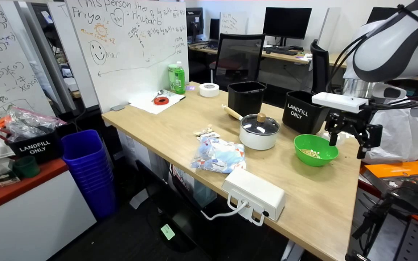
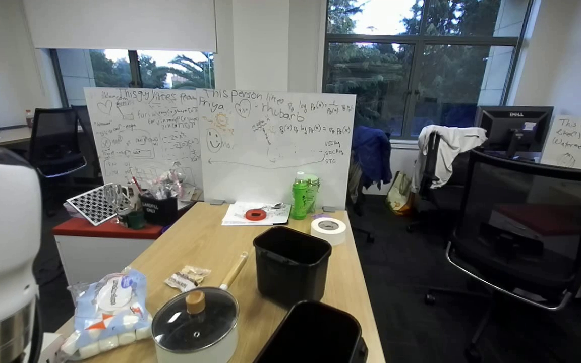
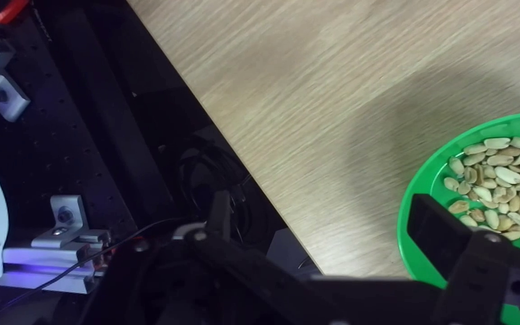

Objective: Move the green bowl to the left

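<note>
The green bowl (image 1: 317, 160) stands upright near the right end of the wooden table and holds pale peanuts (image 1: 310, 153). It also shows at the right edge of the wrist view (image 3: 429, 189), partly cut off and partly covered by a finger. My gripper (image 1: 347, 148) is open with nothing between its fingers. In the wrist view, the gripper (image 3: 323, 221) has one finger over the bowl's near side and the other beyond the table edge. Whether that first finger touches the bowl cannot be told. Bowl and gripper are out of view in the exterior view that shows the windows.
A white lidded pot (image 1: 258, 139), a black bin (image 1: 296, 116) and another black bin (image 1: 247, 99) stand beyond the bowl. A marshmallow bag (image 1: 219, 155) and a white box (image 1: 254, 192) lie along the table's front edge. A white plastic bag (image 1: 399, 134) is behind the gripper.
</note>
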You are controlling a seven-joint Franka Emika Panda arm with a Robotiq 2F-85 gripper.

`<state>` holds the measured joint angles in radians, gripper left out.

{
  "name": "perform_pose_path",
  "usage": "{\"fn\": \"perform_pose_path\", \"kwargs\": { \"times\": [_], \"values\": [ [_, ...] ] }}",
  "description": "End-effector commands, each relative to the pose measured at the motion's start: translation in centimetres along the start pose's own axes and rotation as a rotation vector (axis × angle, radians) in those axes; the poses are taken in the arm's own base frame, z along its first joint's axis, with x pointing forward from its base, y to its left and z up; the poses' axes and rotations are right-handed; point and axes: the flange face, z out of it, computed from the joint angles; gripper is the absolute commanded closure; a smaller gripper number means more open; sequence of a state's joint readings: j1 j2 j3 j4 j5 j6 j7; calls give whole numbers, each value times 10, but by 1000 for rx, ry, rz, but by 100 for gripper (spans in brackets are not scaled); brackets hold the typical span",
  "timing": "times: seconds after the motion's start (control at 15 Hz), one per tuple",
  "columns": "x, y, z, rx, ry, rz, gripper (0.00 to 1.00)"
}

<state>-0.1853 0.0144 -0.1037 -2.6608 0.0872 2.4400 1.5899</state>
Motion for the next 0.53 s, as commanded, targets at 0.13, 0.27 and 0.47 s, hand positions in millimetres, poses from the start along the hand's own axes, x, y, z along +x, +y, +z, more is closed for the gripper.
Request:
{"fn": "perform_pose_path", "kwargs": {
  "times": [0.13,0.27,0.47],
  "values": [
    [-1,-2,2,11,-6,32,0],
    [-2,-6,11,48,-63,125,0],
    [-1,-13,26,149,-131,261,0]
  ]
}}
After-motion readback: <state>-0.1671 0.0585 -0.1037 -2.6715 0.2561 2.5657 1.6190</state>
